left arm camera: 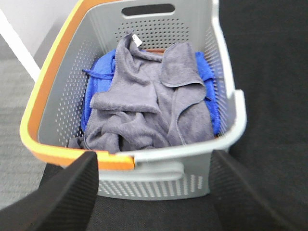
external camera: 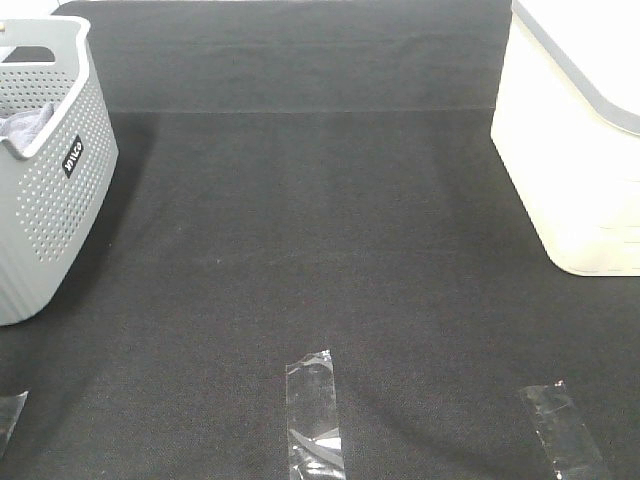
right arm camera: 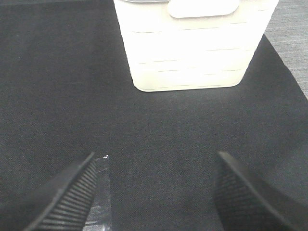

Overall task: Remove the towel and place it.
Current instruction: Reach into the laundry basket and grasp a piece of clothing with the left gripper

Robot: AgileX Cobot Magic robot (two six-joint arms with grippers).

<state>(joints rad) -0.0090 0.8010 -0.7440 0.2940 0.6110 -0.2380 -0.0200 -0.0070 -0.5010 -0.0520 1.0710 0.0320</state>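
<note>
The grey-lavender towel (left arm camera: 144,106) lies crumpled in the grey perforated basket (left arm camera: 226,120), on top of a bright blue cloth (left arm camera: 98,77). In the exterior high view the basket (external camera: 45,200) stands at the far left, and a bit of the towel (external camera: 22,124) shows over its rim. My left gripper (left arm camera: 154,192) hangs open short of the basket's near wall, with nothing between its fingers (left arm camera: 72,192). My right gripper (right arm camera: 154,192) is open over the black mat, short of the white bin (right arm camera: 187,48). Neither gripper shows in the exterior high view.
A white bin (external camera: 570,150) stands at the right edge of the black mat (external camera: 320,230). Strips of clear tape (external camera: 315,415) lie on the mat near its front edge, another strip (external camera: 565,430) to the right. Grey floor (left arm camera: 19,110) lies beside the basket.
</note>
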